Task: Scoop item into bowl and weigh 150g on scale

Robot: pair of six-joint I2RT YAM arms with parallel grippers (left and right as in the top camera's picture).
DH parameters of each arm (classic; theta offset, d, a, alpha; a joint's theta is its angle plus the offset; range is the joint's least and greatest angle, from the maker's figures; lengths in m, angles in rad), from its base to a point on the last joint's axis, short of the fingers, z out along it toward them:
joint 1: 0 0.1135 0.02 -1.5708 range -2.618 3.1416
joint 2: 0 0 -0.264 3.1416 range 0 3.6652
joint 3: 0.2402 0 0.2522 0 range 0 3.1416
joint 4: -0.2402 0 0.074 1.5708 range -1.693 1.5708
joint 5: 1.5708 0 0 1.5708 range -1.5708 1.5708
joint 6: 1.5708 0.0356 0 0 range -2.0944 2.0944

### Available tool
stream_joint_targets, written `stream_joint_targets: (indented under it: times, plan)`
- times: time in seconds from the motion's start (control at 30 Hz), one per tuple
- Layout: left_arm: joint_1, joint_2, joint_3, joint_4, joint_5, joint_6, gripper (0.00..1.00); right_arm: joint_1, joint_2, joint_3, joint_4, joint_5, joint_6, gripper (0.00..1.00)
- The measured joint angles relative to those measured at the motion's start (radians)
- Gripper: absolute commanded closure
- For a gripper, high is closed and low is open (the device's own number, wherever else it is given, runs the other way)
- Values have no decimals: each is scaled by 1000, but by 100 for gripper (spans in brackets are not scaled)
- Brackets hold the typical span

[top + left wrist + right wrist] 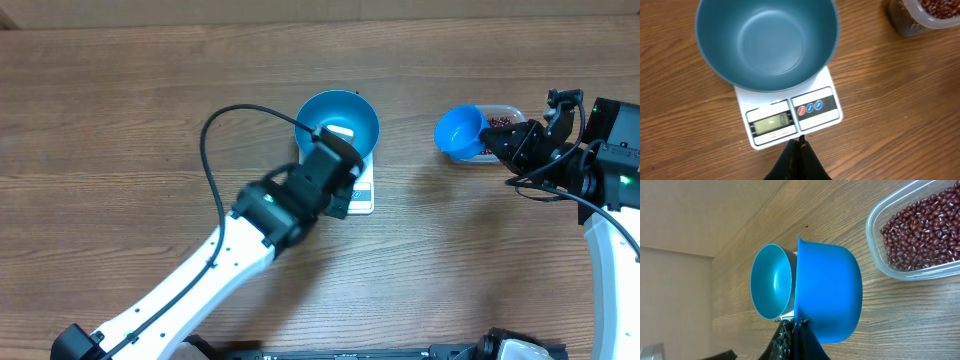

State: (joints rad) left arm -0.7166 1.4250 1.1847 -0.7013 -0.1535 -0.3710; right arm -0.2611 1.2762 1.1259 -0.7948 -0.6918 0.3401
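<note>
The overhead camera looked straight down from high on the whole tabletop (100,100). My left wrist camera looked down from near on the bowl (765,45) and the scale (790,117). My right wrist camera, rolled sideways, stood close behind the scoop (832,295). All three views shared the bowl.

Brown wood-grain table (110,100), white scale (790,117) flat on it, clear plastic tub (874,240) set well apart.
</note>
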Motion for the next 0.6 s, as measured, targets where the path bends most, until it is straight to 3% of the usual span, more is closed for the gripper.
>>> stream_joint_targets:
  times: [0.23, 0.6]
  plan:
    - [98, 0, 0, -21, 164, 162, 96, 0, 0, 0, -1, 0, 0, 96]
    - [117, -133, 0, -130, 191, 219, 96, 0, 0, 0, -2, 1, 0, 96]
